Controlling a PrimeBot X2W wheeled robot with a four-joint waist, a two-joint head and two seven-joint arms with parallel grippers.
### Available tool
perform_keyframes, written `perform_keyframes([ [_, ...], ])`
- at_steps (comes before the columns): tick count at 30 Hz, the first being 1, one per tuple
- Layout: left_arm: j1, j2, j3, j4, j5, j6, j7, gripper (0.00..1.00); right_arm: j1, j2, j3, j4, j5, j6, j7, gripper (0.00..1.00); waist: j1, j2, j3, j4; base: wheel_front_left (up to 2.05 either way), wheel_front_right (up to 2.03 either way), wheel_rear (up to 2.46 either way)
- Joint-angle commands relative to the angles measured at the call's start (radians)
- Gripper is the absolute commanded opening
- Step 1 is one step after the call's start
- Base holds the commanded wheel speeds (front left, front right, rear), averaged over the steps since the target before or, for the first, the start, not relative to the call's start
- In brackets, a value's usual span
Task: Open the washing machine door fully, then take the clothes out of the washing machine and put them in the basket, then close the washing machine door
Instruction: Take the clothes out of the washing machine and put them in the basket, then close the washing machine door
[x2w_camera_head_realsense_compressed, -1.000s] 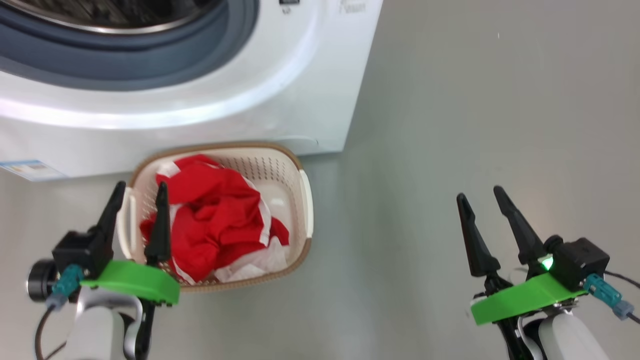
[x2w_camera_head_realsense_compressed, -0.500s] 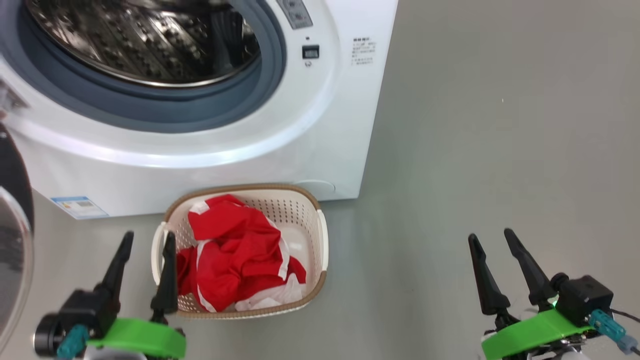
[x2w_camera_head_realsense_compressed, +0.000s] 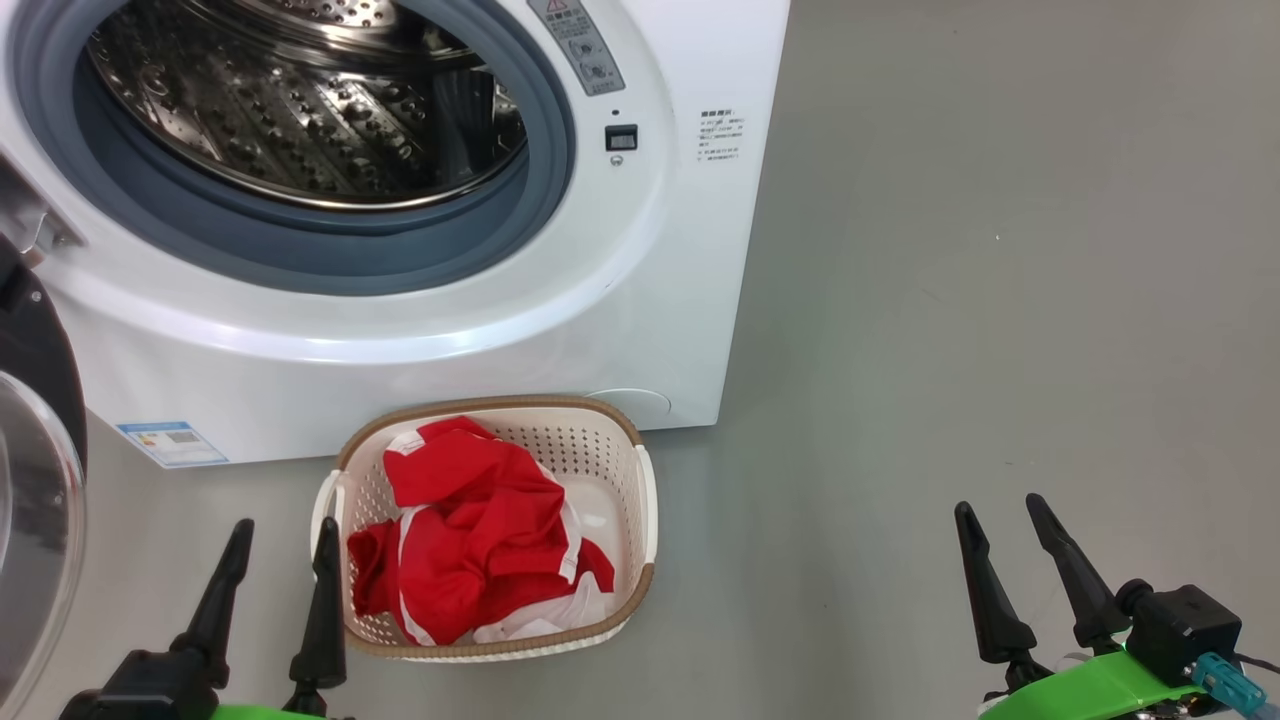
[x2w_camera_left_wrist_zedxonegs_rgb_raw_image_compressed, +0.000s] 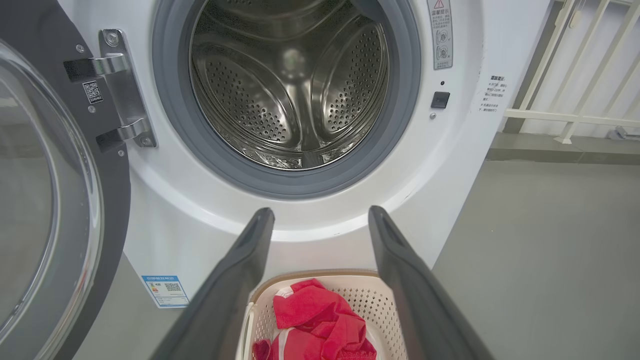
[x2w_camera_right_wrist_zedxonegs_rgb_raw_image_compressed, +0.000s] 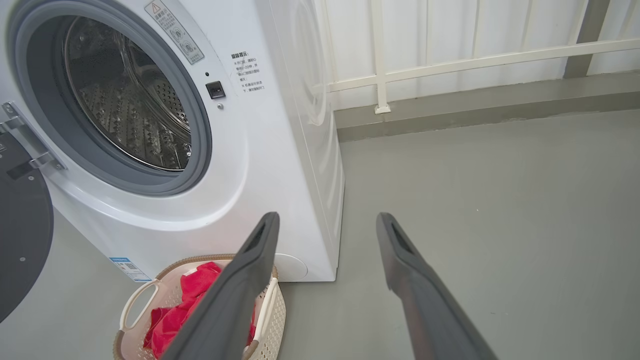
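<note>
The white washing machine (x2w_camera_head_realsense_compressed: 640, 260) stands ahead with its door (x2w_camera_head_realsense_compressed: 30, 520) swung open to the left; the steel drum (x2w_camera_left_wrist_zedxonegs_rgb_raw_image_compressed: 290, 85) looks bare inside. On the floor before it sits the cream basket (x2w_camera_head_realsense_compressed: 645, 500) holding red clothes (x2w_camera_head_realsense_compressed: 470, 540) with white trim. My left gripper (x2w_camera_head_realsense_compressed: 283, 535) is open and empty, just left of the basket. Well to the right, over bare floor, my right gripper (x2w_camera_head_realsense_compressed: 1000, 510) is open and empty too. The left wrist view looks over the basket (x2w_camera_left_wrist_zedxonegs_rgb_raw_image_compressed: 370, 295) into the drum; the right wrist view has the basket (x2w_camera_right_wrist_zedxonegs_rgb_raw_image_compressed: 135, 300) at lower left.
Grey floor (x2w_camera_head_realsense_compressed: 1000, 300) stretches to the machine's right. A white railing (x2w_camera_right_wrist_zedxonegs_rgb_raw_image_compressed: 450, 60) and a low kerb run behind, beyond the machine's side. The open door's hinge (x2w_camera_left_wrist_zedxonegs_rgb_raw_image_compressed: 120, 90) sits left of the drum opening.
The head camera has tilted up, bringing the drum opening and open door into view. Both grippers sit lower in the picture, still open; the basket and clothes lie as before.
</note>
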Motion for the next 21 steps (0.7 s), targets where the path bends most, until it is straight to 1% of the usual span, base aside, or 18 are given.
perform_keyframes([
  [1, -0.003, 0.006, 0.035, -0.033, 0.001, -0.005, -0.005, 1.0, 0.002, -0.005, 0.02, -0.028, -0.009, 0.007, -0.006, 1.0, 0.0, 0.0, 0.001, -0.002, 0.0, 0.0, 0.0],
  [21, -0.007, 0.004, 0.032, -0.042, 0.0, -0.005, -0.005, 1.0, -0.001, -0.005, 0.023, -0.032, -0.008, 0.007, -0.006, 1.0, 0.0, 0.0, 0.011, -0.008, 0.0, 0.0, 0.0],
])
